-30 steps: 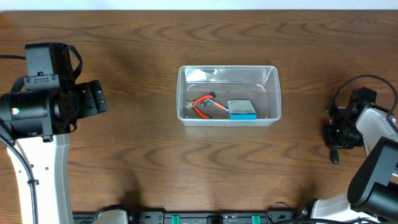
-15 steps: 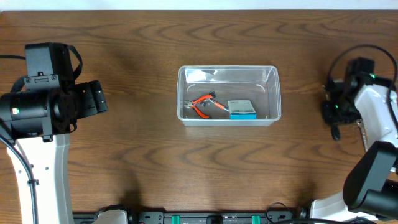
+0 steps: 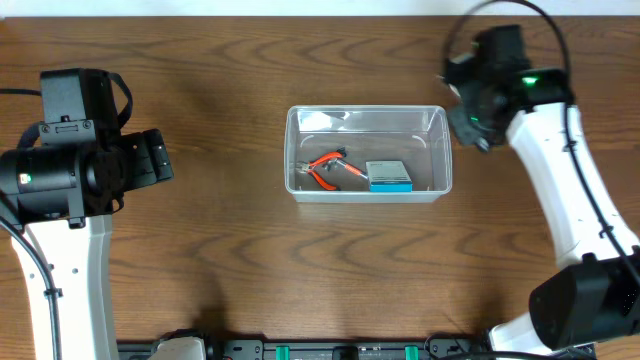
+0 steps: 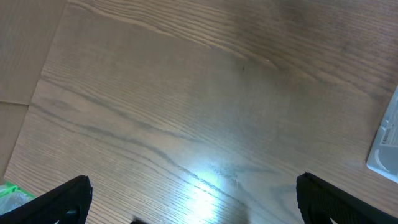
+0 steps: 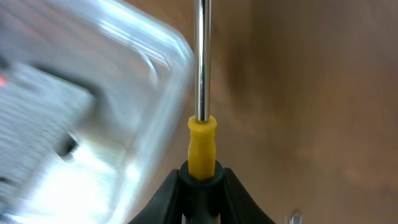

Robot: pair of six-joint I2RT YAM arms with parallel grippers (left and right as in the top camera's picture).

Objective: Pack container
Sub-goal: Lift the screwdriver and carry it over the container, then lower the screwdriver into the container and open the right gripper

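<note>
The container (image 3: 368,111), a clear rectangular tub, stands mid-table. In it lie orange-handled pliers (image 3: 326,166) and a small blue-and-white box (image 3: 388,176). My right gripper (image 3: 476,124) hovers just outside the tub's far right corner. In the right wrist view it (image 5: 201,177) is shut on a screwdriver (image 5: 201,140) with a yellow collar and a steel shaft pointing forward; the blurred container wall (image 5: 146,68) lies to its left. My left gripper (image 4: 193,199) is open over bare wood at the left, with a container corner (image 4: 387,137) at the view's right edge.
The left arm's body (image 3: 70,160) stands at the table's left side. The right arm (image 3: 570,200) reaches in from the lower right corner. Brown wooden tabletop (image 3: 250,260) surrounds the tub.
The right arm has swung from the table's right edge up and left to the container's far right corner, carrying the screwdriver. The left arm has not moved.
</note>
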